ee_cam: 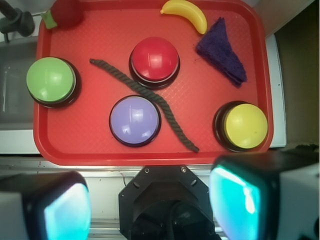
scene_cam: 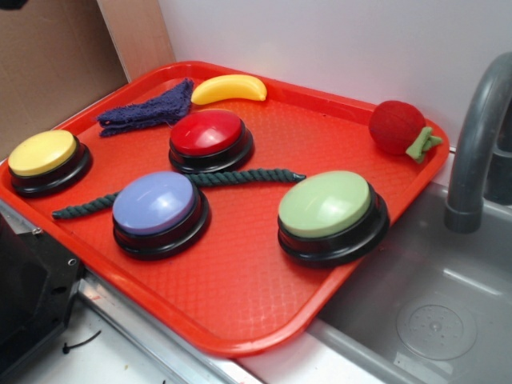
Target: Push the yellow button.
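Observation:
The yellow button (scene_cam: 42, 153) sits on a black base at the left end of the red tray (scene_cam: 240, 304). In the wrist view the yellow button (ee_cam: 245, 126) lies at the tray's lower right. My gripper (ee_cam: 150, 207) hangs high above the counter in front of the tray (ee_cam: 200, 145), well short of the button. It is open, with its two teal pads (ee_cam: 235, 202) wide apart and nothing between them. The gripper does not show in the exterior view.
Also on the tray: a red button (scene_cam: 207, 133), a purple button (scene_cam: 154, 202), a pale green button (scene_cam: 326, 204), a dark green rope (scene_cam: 232, 178), a yellow toy banana (scene_cam: 230, 88), a purple cloth (scene_cam: 152, 110) and a red strawberry toy (scene_cam: 398, 126). A grey faucet (scene_cam: 478, 136) and sink (scene_cam: 432, 320) lie right.

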### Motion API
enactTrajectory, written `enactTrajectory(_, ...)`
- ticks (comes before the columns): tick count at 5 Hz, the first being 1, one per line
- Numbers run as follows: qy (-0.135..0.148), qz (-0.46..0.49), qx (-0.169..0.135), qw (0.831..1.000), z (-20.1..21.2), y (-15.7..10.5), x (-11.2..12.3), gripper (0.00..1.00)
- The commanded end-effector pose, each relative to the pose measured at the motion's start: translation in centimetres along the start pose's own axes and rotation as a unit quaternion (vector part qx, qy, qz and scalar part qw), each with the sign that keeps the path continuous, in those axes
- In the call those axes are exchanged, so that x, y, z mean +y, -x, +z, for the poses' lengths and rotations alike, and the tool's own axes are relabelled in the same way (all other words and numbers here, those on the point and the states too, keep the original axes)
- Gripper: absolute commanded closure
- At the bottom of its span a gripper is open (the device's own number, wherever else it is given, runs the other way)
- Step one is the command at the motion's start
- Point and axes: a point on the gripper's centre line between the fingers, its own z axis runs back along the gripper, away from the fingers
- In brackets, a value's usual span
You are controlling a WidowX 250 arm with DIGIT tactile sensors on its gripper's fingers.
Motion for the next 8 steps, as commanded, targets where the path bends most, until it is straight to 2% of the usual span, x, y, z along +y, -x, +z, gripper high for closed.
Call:
enactTrajectory(1, 0.0, 0.0, 0.0, 1.0, 0.0, 0.0, 0.0, 0.0)
enactTrajectory(2, 0.002, 0.058, -0.001, 0.998, -3.5, -1.3, 5.1, 0.0)
enactTrajectory(3, 0.001, 0.105, -0.009, 0.994, -5.2, -1.6, 8.4, 0.0)
enactTrajectory(4, -0.014, 0.142, -0.021, 0.989, -7.0, -2.0, 10.3, 0.0)
enactTrajectory(5, -0.035, 0.166, -0.02, 0.985, -9.3, -1.9, 11.6, 0.0)
enactTrajectory(7, -0.058, 0.16, 0.009, 0.985, -14.3, -2.1, 14.1, 0.0)
enactTrajectory(8, -0.05, 0.155, 0.027, 0.986, -16.1, -1.9, 15.0, 0.0)
